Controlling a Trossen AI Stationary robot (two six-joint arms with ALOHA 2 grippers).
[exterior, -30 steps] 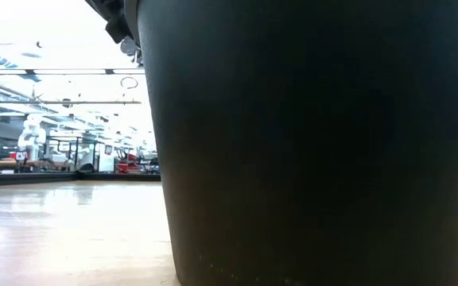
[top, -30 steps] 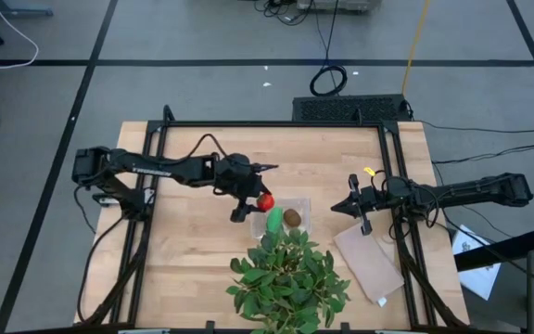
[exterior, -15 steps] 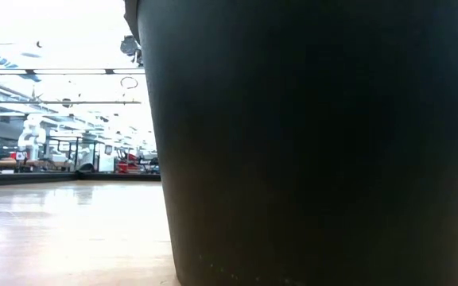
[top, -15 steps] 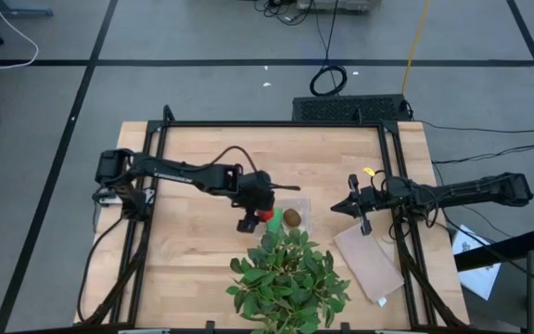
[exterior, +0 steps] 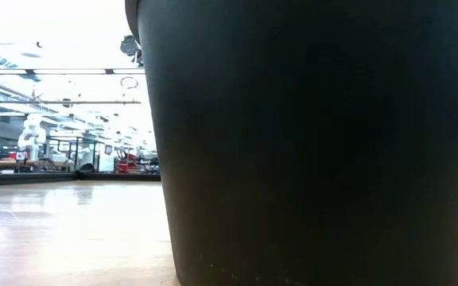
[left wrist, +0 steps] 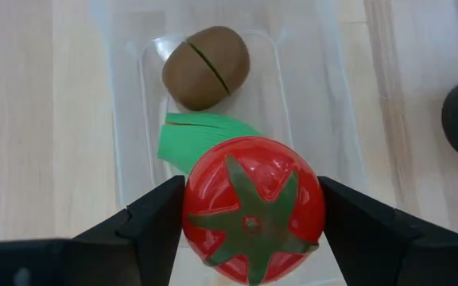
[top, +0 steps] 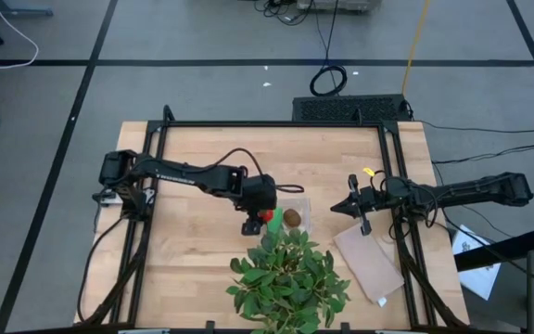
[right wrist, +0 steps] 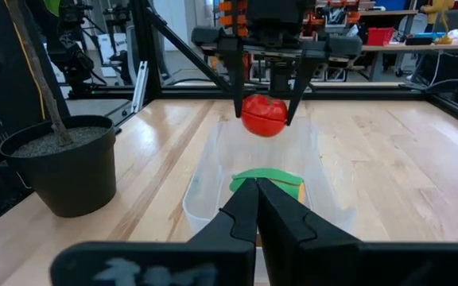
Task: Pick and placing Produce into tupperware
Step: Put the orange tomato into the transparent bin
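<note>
The red tomato (left wrist: 253, 208) hangs clamped in my left end effector (left wrist: 253, 218), just above the clear tupperware (left wrist: 130, 159), where the brown kiwi (left wrist: 206, 67) and green piece (left wrist: 185, 139) already lie. My right end effector (top: 355, 206) waits pressed together beside the tan sheet (top: 369, 262) on the table (top: 193, 250).

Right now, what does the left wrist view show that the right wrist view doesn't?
Only the left wrist view shows the kiwi lying in the tupperware beyond the green piece.

Only the right wrist view shows the shut right end effector.

Both show the left end effector holding the tomato above the tupperware.
</note>
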